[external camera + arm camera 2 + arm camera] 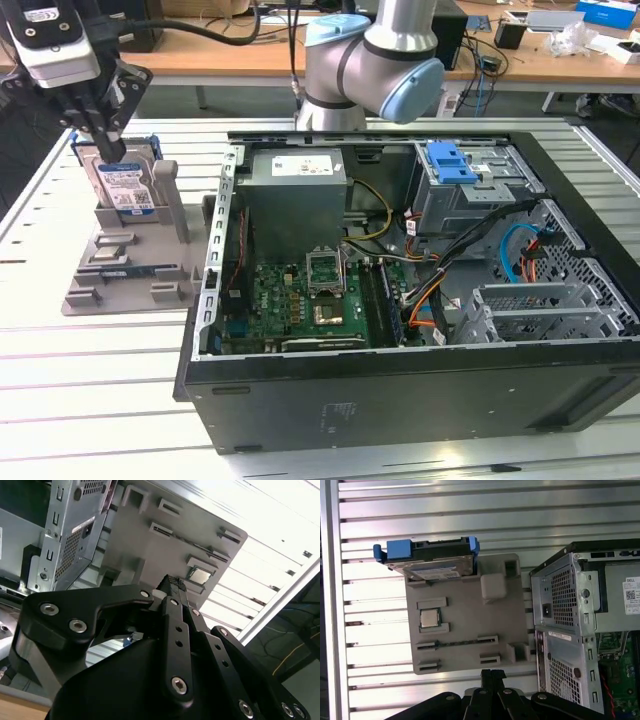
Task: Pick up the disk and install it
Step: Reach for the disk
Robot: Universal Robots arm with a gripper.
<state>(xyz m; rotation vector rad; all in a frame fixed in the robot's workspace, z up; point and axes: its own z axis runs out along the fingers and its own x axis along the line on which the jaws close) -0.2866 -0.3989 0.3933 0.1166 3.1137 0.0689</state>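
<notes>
- disk [125, 185]: silver hard drive with a white-and-blue label and a blue carrier round it. It stands on edge, tilted back a little, in a slot of the grey parts fixture [130, 275] at the exterior view's left, outside the computer.
- The first wrist view shows the disk [432, 566] seated along one edge of the fixture, with blue carrier tabs at both ends.
- gripper [105, 140]: fingers drawn together to a point with nothing between them. It overlaps the disk's upper edge in the exterior view.
- Whether the tips touch the carrier is hard to call from that angle; probably a small gap.
- In the second wrist view the fingertips [173, 584] are pressed together over the fixture, not around the disk.
- The fixture also carries a processor chip [429, 618] in its own recess, apart from the disk.
- The fixture sits on the slatted aluminium table [100, 380], just beside the open computer case [400, 400].
- Inside the case, at the exterior view's right, is the grey metal drive bay [470, 205] with a blue latch bracket [450, 160] on top. It is well apart from the disk.
- Progress, as a judgement: very early. The disk is not gripped or lifted and sits in the fixture slot, so both the pick-up and the install are left.
</notes>
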